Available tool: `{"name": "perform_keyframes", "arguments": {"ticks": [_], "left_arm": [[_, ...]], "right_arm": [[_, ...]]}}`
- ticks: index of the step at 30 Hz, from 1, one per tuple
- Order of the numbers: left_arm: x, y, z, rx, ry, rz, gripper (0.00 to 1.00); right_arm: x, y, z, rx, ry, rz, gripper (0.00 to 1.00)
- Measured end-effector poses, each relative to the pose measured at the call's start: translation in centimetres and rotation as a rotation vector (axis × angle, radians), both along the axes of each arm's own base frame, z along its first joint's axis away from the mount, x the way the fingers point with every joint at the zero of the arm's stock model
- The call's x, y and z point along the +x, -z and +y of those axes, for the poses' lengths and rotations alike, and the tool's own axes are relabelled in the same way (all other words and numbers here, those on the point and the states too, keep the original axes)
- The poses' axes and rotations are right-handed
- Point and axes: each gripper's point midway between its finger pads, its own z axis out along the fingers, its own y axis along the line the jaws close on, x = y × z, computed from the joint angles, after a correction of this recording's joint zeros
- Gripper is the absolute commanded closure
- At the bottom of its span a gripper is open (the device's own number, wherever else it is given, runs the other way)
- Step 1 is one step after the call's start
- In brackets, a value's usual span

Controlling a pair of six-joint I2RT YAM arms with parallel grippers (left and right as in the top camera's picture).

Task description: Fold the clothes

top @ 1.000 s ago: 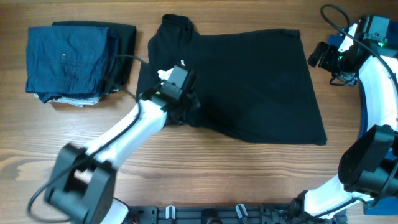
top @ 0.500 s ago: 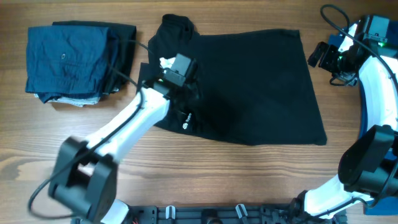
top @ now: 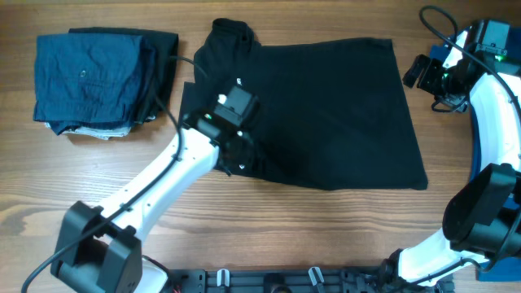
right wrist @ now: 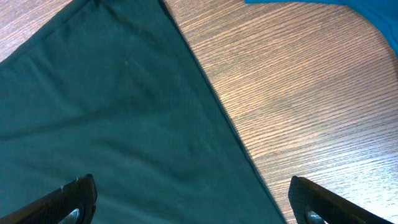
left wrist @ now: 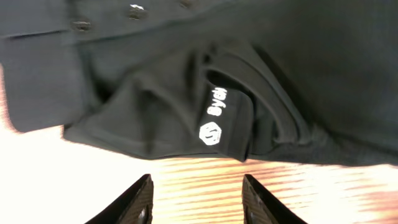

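The clothes are mainly a black collared shirt point(top: 326, 114) lying flat mid-table, with its collar point(top: 232, 32) at the left edge. In the left wrist view a folded sleeve edge of the shirt point(left wrist: 155, 106) shows a small white logo point(left wrist: 211, 133). My left gripper point(top: 234, 155) point(left wrist: 198, 205) hovers at the shirt's front left edge. It is open over bare wood, with nothing between its fingers point(left wrist: 140, 202). My right gripper point(top: 413, 72) point(right wrist: 199, 202) stands wide open above the shirt's back right corner, holding nothing.
A stack of folded navy and blue garments point(top: 94, 77) sits at the back left of the wooden table point(top: 269, 228). Bright blue fabric point(right wrist: 336, 7) lies at the top edge of the right wrist view, beyond the shirt's corner.
My left gripper opened and let go of the shirt's left side. It swung toward the collar, then came back to the front left edge. The right arm has not moved.
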Motion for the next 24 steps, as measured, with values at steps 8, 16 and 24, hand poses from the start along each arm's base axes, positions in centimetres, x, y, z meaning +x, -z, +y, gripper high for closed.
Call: {"name": "perform_keyframes", "arguments": {"ticks": [8, 16, 24], "left_arm": [[-2.0, 2.8, -2.0, 0.016, 0.213, -0.008, 0.49], [-1.9, 3.8, -3.5, 0.014, 0.277, -0.025, 0.49], [-1.8, 6.1, -3.4, 0.050, 0.283, 0.013, 0.46]], "right_arm": [[0.0, 0.0, 0.0, 0.000, 0.000, 0.000, 0.00], [0.0, 0.0, 0.0, 0.000, 0.000, 0.000, 0.00], [0.0, 0.0, 0.0, 0.000, 0.000, 0.000, 0.00]]}}
